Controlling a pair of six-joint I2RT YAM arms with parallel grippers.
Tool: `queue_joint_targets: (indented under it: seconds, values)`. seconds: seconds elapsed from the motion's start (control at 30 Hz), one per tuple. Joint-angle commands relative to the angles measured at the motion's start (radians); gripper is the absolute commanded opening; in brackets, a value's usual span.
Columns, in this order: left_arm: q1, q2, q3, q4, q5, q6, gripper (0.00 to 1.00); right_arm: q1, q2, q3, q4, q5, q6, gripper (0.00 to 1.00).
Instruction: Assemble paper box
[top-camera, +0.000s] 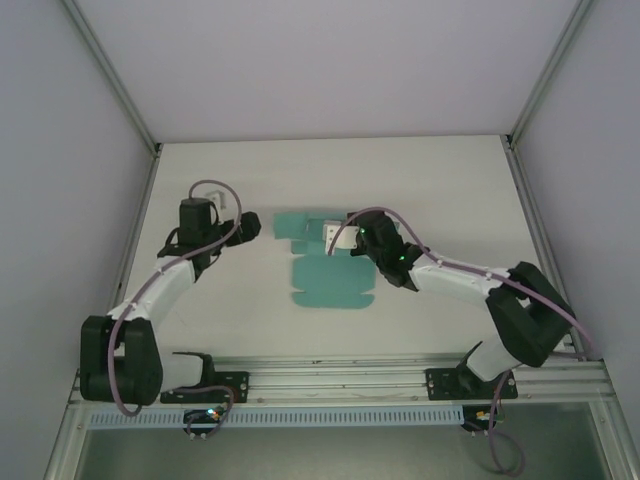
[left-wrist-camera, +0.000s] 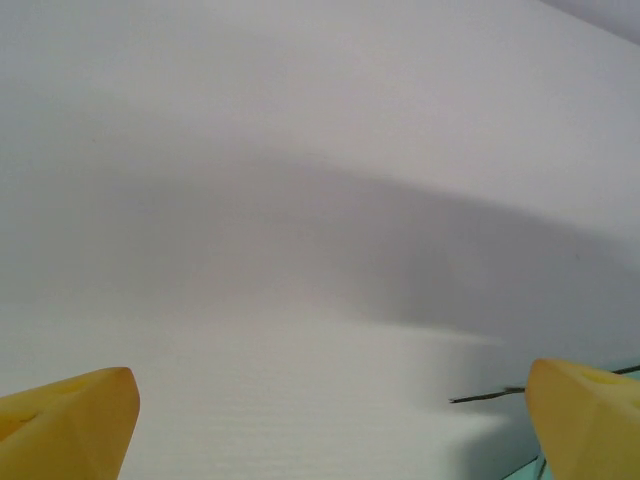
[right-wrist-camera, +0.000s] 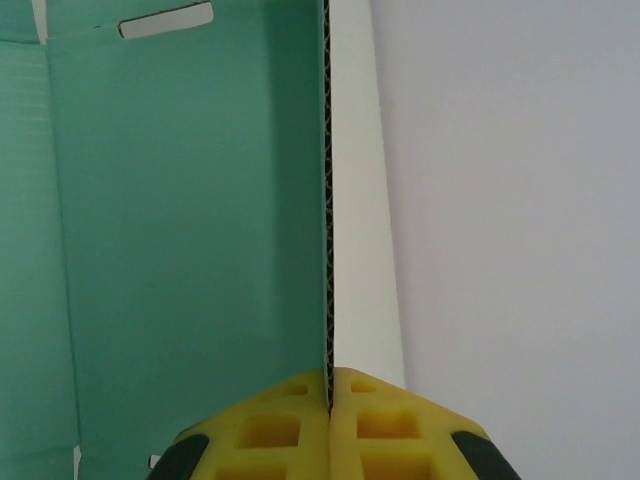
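Yellow fingertips of the right gripper up close, squeezed shut on one side flap of the paper box. Holding that flap straight up, white side out, green side in. Probably lifted like this to make a wall for the box.

Rest of the green sheet mostly flat on the white table, out in the middle between the two arms, green side up. Little cut slot near the far end, maybe for a tab to go in later.

Left gripper just beside the left edge of the sheet, wide open, holding nothing. Looks ready to push or fold another flap.

Not a real box yet, so no room inside and nothing in it. Lots of folding left to do.
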Motion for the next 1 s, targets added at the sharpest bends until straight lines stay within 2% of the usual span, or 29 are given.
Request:
queue_joint_targets:
  seconds: [0.0,0.1,0.27,0.43,0.6,0.77,0.97]
  values:
    - [0.002,0.077,0.067,0.056,-0.001,0.019,1.00,0.013,0.035,-0.001,0.104,0.091,-0.109,0.00]
    - [0.001,0.174,0.092,0.120,0.073,0.031,1.00,0.022,0.045,-0.010,0.125,0.092,-0.107,0.00]
    - [-0.003,0.311,0.121,0.259,0.181,0.028,0.93,0.029,0.045,-0.038,0.150,0.093,-0.101,0.00]
    - [-0.015,0.401,0.155,0.325,0.283,0.030,0.85,0.031,0.064,-0.051,0.166,0.109,-0.085,0.00]
    - [-0.058,0.395,0.102,0.409,0.387,0.098,0.72,0.035,0.071,-0.051,0.158,0.113,-0.045,0.00]
    - [-0.089,0.352,-0.008,0.514,0.500,0.130,0.64,0.037,0.071,-0.046,0.165,0.129,-0.026,0.00]
    - [-0.148,0.341,-0.071,0.569,0.529,0.153,0.51,0.046,0.078,-0.059,0.175,0.143,-0.055,0.00]
